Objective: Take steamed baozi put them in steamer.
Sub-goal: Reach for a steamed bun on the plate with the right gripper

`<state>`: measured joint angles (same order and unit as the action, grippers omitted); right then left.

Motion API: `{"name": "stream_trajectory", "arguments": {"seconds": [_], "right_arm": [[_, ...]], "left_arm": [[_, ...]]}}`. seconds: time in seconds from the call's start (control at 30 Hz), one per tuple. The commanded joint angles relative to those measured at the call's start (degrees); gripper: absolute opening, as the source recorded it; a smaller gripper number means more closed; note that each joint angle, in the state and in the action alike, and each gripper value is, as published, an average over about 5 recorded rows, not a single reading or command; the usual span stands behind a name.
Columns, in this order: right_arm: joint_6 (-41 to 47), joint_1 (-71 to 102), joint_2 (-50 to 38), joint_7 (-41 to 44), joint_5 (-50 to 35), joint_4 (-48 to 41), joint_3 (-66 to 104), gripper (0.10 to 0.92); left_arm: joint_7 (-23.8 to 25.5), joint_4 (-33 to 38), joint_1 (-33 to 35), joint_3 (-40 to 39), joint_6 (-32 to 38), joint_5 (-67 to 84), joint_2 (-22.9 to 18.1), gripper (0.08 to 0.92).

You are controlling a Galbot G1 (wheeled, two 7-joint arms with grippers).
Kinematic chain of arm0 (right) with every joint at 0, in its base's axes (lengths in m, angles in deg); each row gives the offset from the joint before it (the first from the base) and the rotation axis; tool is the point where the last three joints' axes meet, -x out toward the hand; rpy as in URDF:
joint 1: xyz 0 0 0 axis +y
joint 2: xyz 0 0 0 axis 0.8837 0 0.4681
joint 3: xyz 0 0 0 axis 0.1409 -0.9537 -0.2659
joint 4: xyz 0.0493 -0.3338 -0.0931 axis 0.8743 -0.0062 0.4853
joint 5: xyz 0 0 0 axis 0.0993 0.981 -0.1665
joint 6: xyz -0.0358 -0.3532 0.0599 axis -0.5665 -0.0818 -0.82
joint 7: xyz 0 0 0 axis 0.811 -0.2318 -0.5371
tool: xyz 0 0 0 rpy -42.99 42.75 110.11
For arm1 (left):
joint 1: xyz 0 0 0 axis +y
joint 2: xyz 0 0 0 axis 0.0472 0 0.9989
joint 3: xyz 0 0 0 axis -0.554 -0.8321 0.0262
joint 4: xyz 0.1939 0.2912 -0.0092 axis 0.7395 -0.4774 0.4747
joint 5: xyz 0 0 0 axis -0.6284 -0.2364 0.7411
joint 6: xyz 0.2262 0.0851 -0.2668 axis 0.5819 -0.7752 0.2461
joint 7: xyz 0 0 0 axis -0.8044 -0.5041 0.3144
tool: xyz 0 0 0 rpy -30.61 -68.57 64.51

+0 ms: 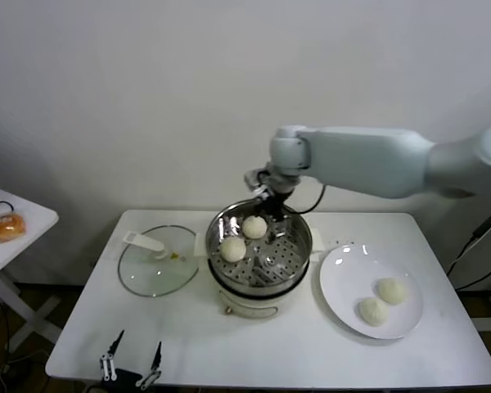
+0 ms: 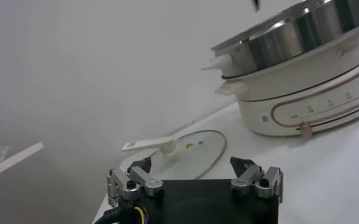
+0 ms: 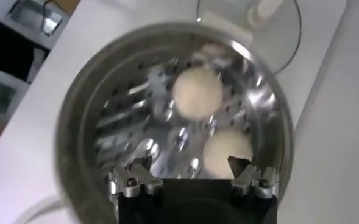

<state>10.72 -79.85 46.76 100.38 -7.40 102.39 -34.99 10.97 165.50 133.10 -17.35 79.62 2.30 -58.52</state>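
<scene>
The steamer (image 1: 302,243) stands mid-table with two steamed baozi (image 1: 254,227) (image 1: 233,248) on its perforated floor. Two more baozi (image 1: 391,290) (image 1: 373,310) lie on the white plate (image 1: 341,277) to its right. My right gripper (image 1: 272,201) hangs open over the steamer's back part, holding nothing. In the right wrist view the steamer (image 3: 75,122) lies below the open right gripper (image 3: 191,167), with one baozi (image 3: 227,151) near one fingertip and another baozi (image 3: 197,91) farther off. My left gripper (image 1: 132,361) waits open at the table's front left edge.
A glass lid (image 1: 157,262) with a white handle lies flat to the left of the steamer, and the left wrist view shows the lid (image 2: 191,149) ahead of the left gripper (image 2: 192,164). An orange bun-like thing (image 1: 8,225) sits on a side table at far left.
</scene>
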Motion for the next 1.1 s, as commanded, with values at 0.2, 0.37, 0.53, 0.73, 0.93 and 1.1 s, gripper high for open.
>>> {"name": "stream_trajectory", "arguments": {"seconds": [0.2, 0.37, 0.53, 0.73, 0.93, 1.1], "right_arm": [[-4.5, -1.7, -30.2, 3.6, 10.1, 12.9, -9.6, 0.823], [-3.5, 9.0, -34.4, 2.5, 16.6, 13.3, -3.5, 0.823], [-2.4, 20.2, -36.1, 1.4, 22.2, 12.0, 5.1, 0.823], [-2.2, 27.3, -35.3, 0.5, 26.1, 7.9, 11.3, 0.823], [-1.8, 33.1, -34.1, -0.3, 28.0, 4.5, 16.6, 0.823], [-1.3, 36.2, -33.4, -0.5, 28.4, 3.9, 19.7, 0.823]], "left_arm": [[0.0, -0.5, 0.0, -0.7, -0.1, -0.5, -1.2, 0.823], [0.0, -0.7, 0.1, -0.6, -0.1, -0.7, -1.4, 0.823], [0.0, -0.9, 0.2, -0.3, -0.2, -0.8, -1.6, 0.823], [0.0, -0.8, 0.3, -0.3, -0.4, -1.0, -2.0, 0.823], [-0.2, -1.3, 0.4, -0.4, -0.2, -1.6, -2.3, 0.823], [-0.1, -1.3, 0.5, -0.4, -0.3, -1.9, -2.3, 0.823]]}}
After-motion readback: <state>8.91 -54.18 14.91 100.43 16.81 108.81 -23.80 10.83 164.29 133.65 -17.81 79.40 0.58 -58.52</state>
